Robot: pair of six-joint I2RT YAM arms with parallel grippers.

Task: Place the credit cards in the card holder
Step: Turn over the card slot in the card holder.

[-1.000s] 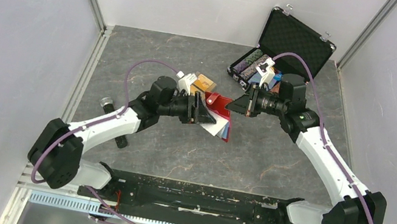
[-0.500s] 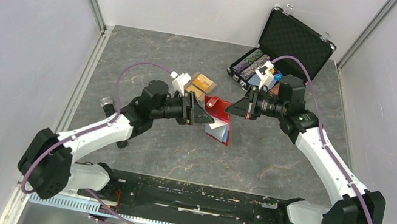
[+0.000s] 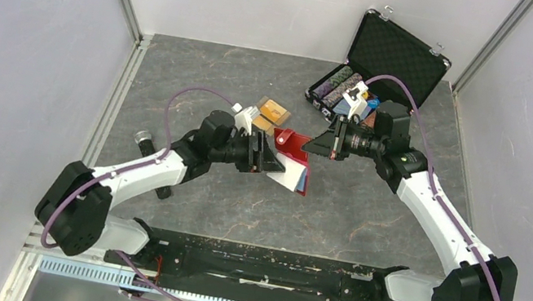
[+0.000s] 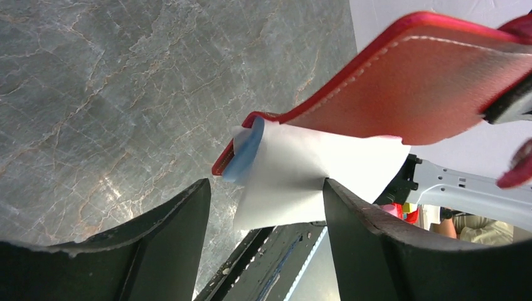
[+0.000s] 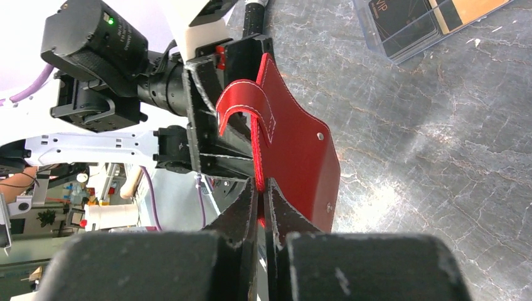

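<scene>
two arms reach to middle of grey table (image 3: pixel 367 218). card holder (image 3: pixel 295 142) between them, open, red outside, pale inside on near side. right gripper (image 3: pixel 309 145) pinches red top edge, fingers tight together. left gripper (image 3: pixel 276 159) right at pale part, fingers spread wide. credit cards (image 3: pixel 274 110), orange and gold, lie on table just behind left gripper. black case (image 3: pixel 396 53) at far right, lid up, chips (image 3: pixel 336 88) in rows inside. small black stick (image 3: pixel 144 141) with shiny end, beside left arm.
</scene>
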